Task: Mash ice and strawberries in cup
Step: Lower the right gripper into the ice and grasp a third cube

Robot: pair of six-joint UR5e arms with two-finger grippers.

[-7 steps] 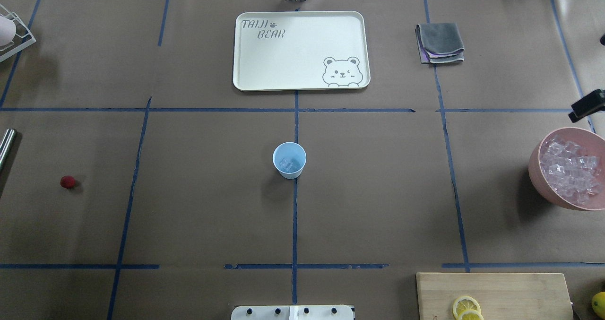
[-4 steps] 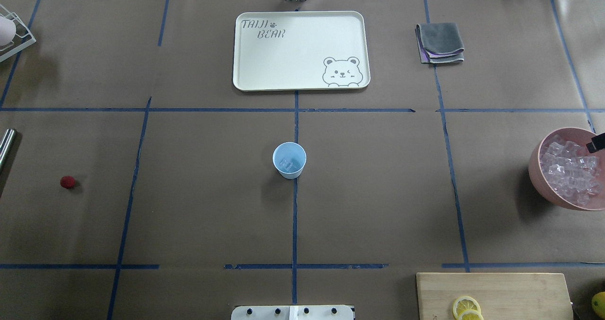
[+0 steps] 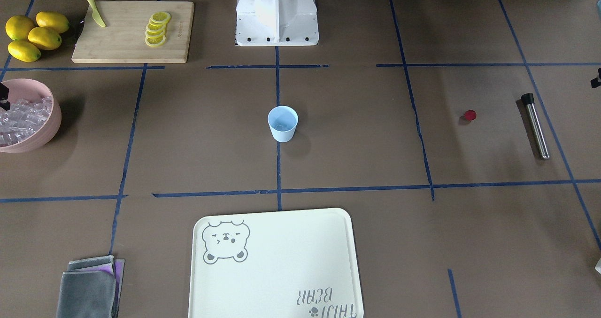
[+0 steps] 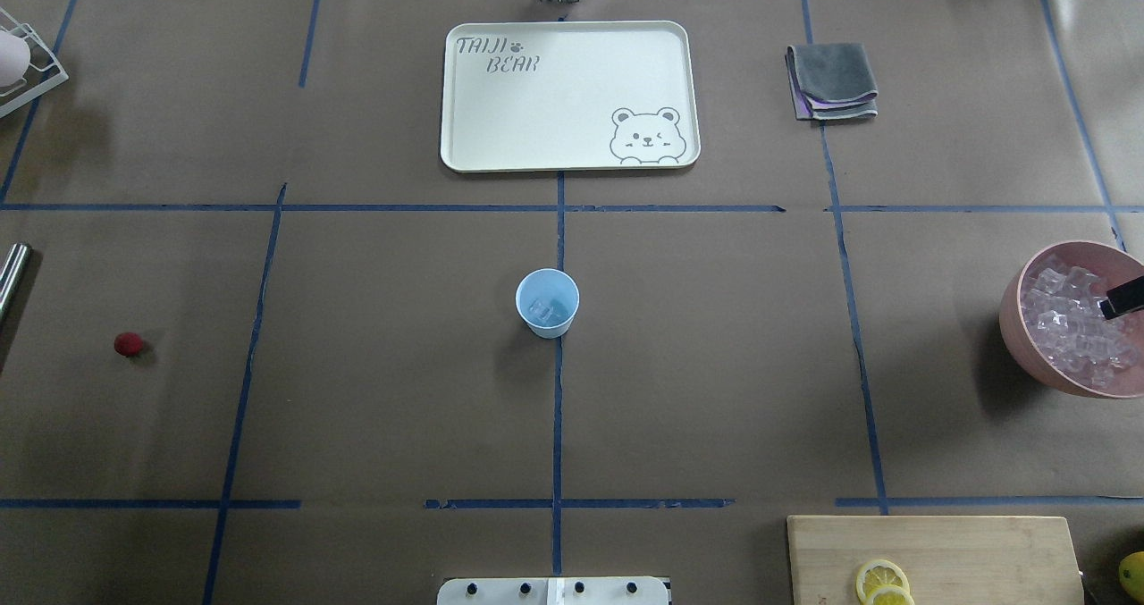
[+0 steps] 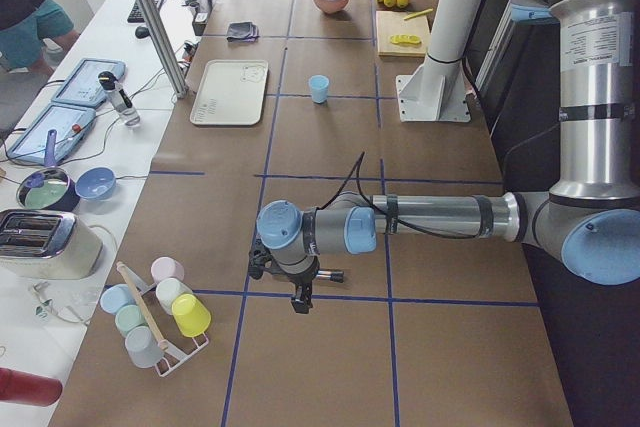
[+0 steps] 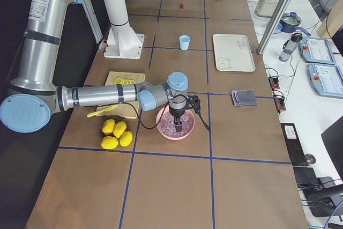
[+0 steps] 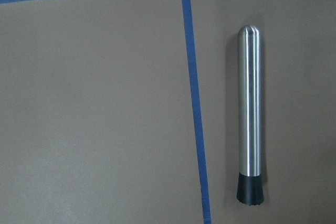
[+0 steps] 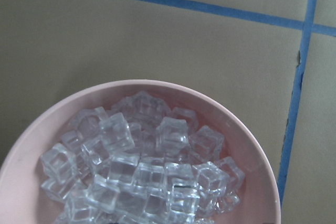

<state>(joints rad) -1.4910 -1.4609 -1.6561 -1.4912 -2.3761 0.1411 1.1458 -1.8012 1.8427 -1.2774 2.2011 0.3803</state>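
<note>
The pale-blue cup (image 4: 547, 302) stands upright at the table's centre with a few ice cubes (image 4: 543, 308) in it. More ice (image 8: 142, 166) fills the pink bowl (image 4: 1019, 337) at the right edge. The red strawberry (image 4: 128, 344) lies alone on the paper far left. My right gripper (image 6: 178, 128) hangs over the bowl's ice. Only a black tip of it (image 4: 1124, 297) shows overhead, but it is open. My left gripper (image 5: 300, 299) hovers at the table's left end near a steel muddler (image 7: 250, 114). It is open too.
A cream bear tray (image 4: 465, 140) lies beyond the cup, and a folded grey cloth (image 4: 833, 80) is at the back right. Near the robot's right are a cutting board (image 3: 122, 41) with lemon slices (image 3: 156, 29), a green knife (image 3: 95, 3) and whole lemons (image 3: 33, 35). A cup rack (image 5: 155, 312) sits far left.
The right gripper's black tip has moved from beyond the pink bowl's far rim to over the ice in the bowl. Cup and strawberry have not moved.
</note>
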